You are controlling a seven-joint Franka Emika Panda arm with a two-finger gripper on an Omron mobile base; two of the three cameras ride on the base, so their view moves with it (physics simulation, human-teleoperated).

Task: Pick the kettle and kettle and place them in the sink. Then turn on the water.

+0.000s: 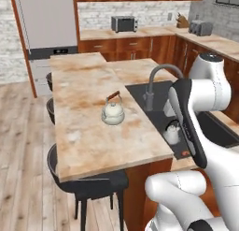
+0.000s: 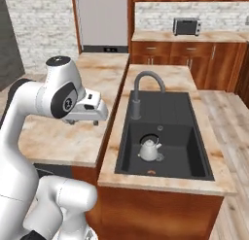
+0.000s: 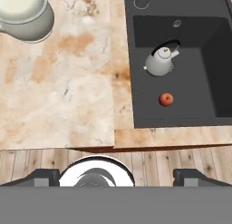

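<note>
Gripper (image 3: pixel 116 173) spread wide, empty, poised above the counter's (image 1: pixel 88 141) near edge. One kettle, black handle (image 2: pixel 150 149), upright inside the sink (image 2: pixel 194 171) basin, close to its left wall, small red apple (image 3: pixel 166 99) just beside. Other kettle, reddish-brown handle (image 1: pixel 113 110), upright mid-counter, left of the tap (image 1: pixel 154 83), well apart from the sink rim.
</note>
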